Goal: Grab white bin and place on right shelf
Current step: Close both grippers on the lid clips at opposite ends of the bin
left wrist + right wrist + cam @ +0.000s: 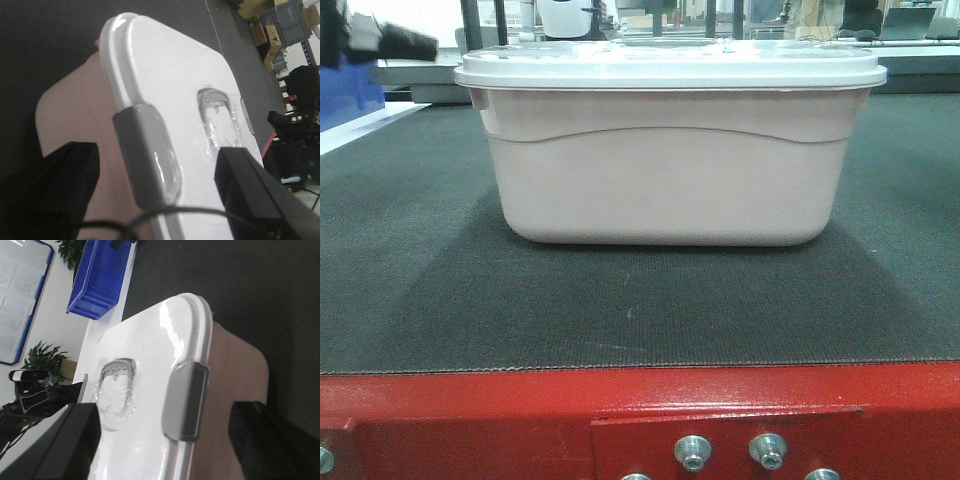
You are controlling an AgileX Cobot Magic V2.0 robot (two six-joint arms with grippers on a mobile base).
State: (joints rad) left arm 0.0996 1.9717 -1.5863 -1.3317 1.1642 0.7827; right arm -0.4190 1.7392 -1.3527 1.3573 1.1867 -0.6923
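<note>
The white bin (pixel 665 175), a pale pinkish tub with a white lid, sits on the dark mat (pixel 620 310) of the red-framed table. My left gripper (pixel 158 186) is open and is still short of the left end of the lid. Both of its fingers (pixel 70 185) are still clear of the bin, with the grey latch (pixel 147 155) showing between them in the wrist view. My right gripper (pixel 167 440) is open in the same way, still short of the other end, facing a grey latch (pixel 185 400). Handle recesses (pixel 116 392) show in the lid. The right shelf is out of view.
The red table frame (pixel 640 410) with bolts runs along the near edge. A blue crate (pixel 100 280) stands beyond the mat, with potted plants (pixel 42 357) by the wall. Cardboard boxes (pixel 270 35) lie past the far side.
</note>
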